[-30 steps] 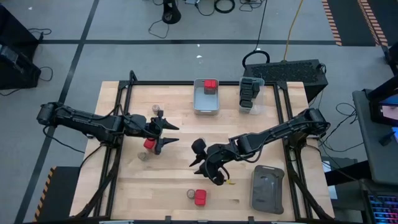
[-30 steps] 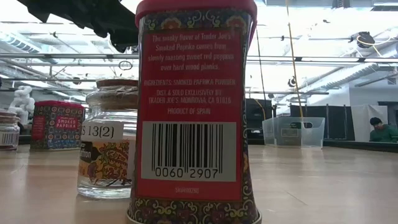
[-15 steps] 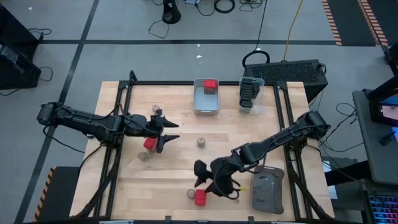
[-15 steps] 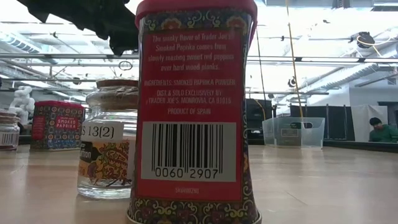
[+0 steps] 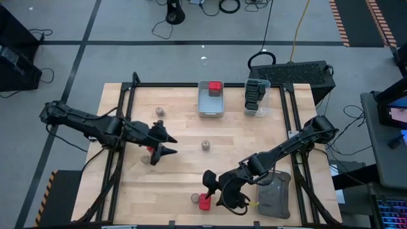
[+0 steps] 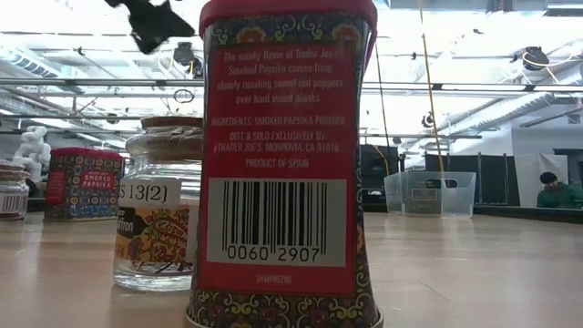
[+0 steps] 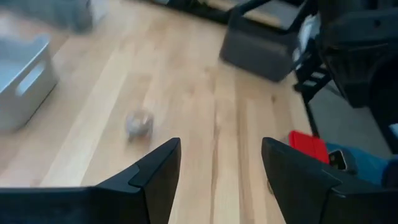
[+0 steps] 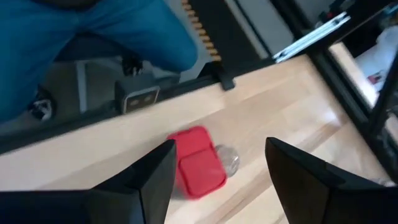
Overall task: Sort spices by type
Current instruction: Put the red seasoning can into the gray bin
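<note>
The right gripper (image 5: pixel 212 191) hangs well above the near part of the wooden table (image 5: pixel 178 178), its fingers (image 8: pixel 155 177) spread with nothing between them. Just beyond its fingertips stands a red-capped tin (image 5: pixel 205 202), and a round jar (image 5: pixel 195 200) sits touching that tin on the side away from the gripper. The right wrist view shows the same pair, the red-capped tin (image 8: pixel 199 160) lying ahead of the gap between the fingers with the round jar (image 8: pixel 228 160) beside it. Behind this gripper, along its own arm, lies the flat dark tray (image 5: pixel 275 194).

The left gripper (image 5: pixel 166 145) hovers over the left half of the table, its fingers (image 7: pixel 155 177) also spread and empty. A second red-capped tin (image 5: pixel 151 149) sits right under its wrist, partly hidden by the arm, with another round jar (image 5: pixel 145 159) just beside it. Farther ahead of the fingertips, near the table's middle, a round jar (image 5: pixel 206 145) stands alone; the left wrist view shows it as a blur (image 7: pixel 138 123) on the bare wood. One more round jar (image 5: pixel 159 112) stands off to the side of the left gripper, toward the far edge.

At the far edge, well away from both grippers, a grey bin (image 5: pixel 211 107) holds a red-capped tin (image 5: pixel 215 87), and the clear bin (image 5: pixel 262 108) next to it holds a row of dark containers (image 5: pixel 253 93).
</note>
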Robot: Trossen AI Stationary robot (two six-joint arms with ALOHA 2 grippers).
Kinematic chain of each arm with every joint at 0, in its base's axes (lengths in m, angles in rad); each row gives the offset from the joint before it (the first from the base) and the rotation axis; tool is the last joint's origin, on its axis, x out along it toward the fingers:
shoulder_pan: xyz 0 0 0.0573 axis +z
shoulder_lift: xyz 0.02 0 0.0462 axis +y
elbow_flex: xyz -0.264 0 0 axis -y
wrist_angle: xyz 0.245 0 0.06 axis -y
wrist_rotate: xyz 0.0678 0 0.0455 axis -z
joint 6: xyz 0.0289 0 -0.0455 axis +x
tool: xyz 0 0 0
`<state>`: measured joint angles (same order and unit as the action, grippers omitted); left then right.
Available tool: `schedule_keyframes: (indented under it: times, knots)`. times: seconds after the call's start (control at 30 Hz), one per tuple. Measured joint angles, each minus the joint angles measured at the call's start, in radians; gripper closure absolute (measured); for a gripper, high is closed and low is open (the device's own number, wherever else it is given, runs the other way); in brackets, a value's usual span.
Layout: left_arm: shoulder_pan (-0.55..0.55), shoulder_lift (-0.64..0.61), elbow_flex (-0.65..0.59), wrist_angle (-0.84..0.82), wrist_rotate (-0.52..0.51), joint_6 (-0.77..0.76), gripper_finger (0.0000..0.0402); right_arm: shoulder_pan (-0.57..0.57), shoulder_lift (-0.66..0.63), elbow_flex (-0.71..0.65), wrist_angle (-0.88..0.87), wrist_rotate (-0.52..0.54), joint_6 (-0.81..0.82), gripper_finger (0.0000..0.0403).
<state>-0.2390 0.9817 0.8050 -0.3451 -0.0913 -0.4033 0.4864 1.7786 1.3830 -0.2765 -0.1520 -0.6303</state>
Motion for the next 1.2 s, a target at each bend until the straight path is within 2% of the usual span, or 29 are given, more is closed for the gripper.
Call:
schedule_keyframes:
  times: [0.2, 0.37, 0.43, 0.63, 0.93, 1.2]
  knots:
    - [-0.03, 0.0, 0.152, -0.45, -0.156, -0.266, 0.0171, -0.028, 0.0, 0.0, -0.039, 0.009, -0.007, 0.0172]
    - [0.013, 0.0, 0.157, -0.715, -0.161, -0.509, 0.0171, -0.059, 0.0, 0.0, -0.042, 0.103, -0.009, 0.0172]
    - [0.042, 0.0, 0.154, -0.788, -0.145, -0.559, 0.0171, -0.074, 0.0, 0.0, -0.042, 0.132, 0.001, 0.0172]
    - [0.113, 0.002, 0.154, -0.816, -0.145, -0.547, 0.0171, -0.116, 0.0, 0.0, -0.054, 0.152, 0.083, 0.0172]
    - [0.163, 0.1, 0.154, -0.822, -0.119, -0.533, 0.0171, -0.16, 0.0, 0.0, -0.173, 0.152, 0.204, 0.0172]
    - [0.163, 0.239, 0.154, -0.823, -0.01, -0.526, 0.0171, -0.184, 0.0, 0.0, -0.199, 0.153, 0.245, 0.0172]
